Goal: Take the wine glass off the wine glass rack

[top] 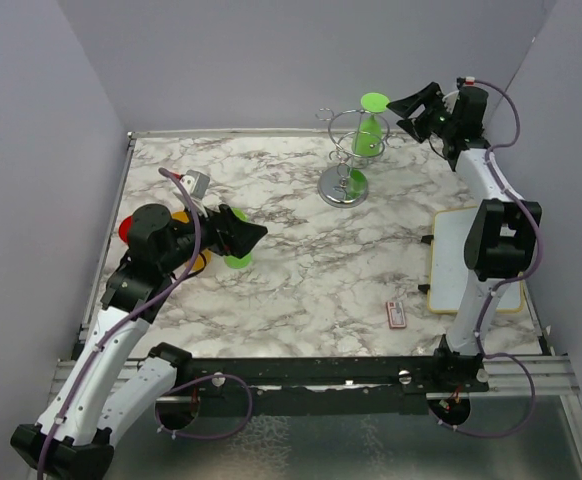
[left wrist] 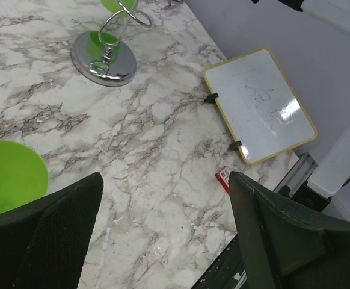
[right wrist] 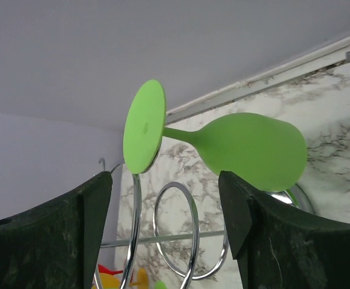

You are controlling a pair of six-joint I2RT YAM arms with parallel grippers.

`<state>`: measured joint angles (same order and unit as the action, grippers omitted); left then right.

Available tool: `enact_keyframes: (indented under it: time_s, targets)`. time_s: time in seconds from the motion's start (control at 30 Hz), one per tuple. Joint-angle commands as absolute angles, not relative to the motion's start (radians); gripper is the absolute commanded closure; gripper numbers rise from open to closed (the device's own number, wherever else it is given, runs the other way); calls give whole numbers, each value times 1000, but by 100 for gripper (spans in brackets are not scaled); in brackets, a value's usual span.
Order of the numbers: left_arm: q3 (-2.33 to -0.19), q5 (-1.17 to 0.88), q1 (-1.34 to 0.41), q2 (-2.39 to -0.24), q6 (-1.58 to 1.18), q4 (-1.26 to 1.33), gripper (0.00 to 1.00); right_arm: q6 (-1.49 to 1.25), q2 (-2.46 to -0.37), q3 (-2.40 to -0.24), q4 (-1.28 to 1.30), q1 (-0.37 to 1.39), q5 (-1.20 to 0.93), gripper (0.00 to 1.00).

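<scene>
A green wine glass (top: 371,127) hangs upside down from the looped arms of the chrome wine glass rack (top: 344,186) at the back of the marble table. In the right wrist view its flat foot (right wrist: 144,126) rests on a wire loop and its bowl (right wrist: 253,147) points right. My right gripper (top: 407,108) is raised just right of the glass foot. It (right wrist: 166,192) stands open, the glass just beyond its fingertips and only rack wire showing between them. My left gripper (top: 255,234) hangs open over the table (left wrist: 166,180), far from the rack base (left wrist: 103,57).
Another green glass (top: 238,260) lies by the left gripper, with red (top: 126,228) and orange (top: 181,216) ones behind the left arm. A yellow-framed whiteboard (top: 468,258) and a small red card (top: 396,314) lie at the right. Walls enclose the table.
</scene>
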<state>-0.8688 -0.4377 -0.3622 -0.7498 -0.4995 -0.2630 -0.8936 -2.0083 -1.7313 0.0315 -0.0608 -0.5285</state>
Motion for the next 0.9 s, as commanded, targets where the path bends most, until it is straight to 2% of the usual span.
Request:
enact_keyframes:
  time_s: [0.0, 0.33, 0.67, 0.87]
  targets:
    - [-918, -454, -363, -770, -485, -248, 12, -1077, -2108, -1788, -177, -64, -663, 31]
    - [-938, -467, -363, -787, -477, -245, 12, -1127, -2155, -1787, -257, -64, -637, 33]
    - [-945, -470, -362, -794, -477, -250, 13, -1167, -2221, -1895, -240, -63, -659, 54]
    - [-945, -465, -363, -799, -475, -254, 13, -1166, -2232, -1912, -216, -63, -658, 56]
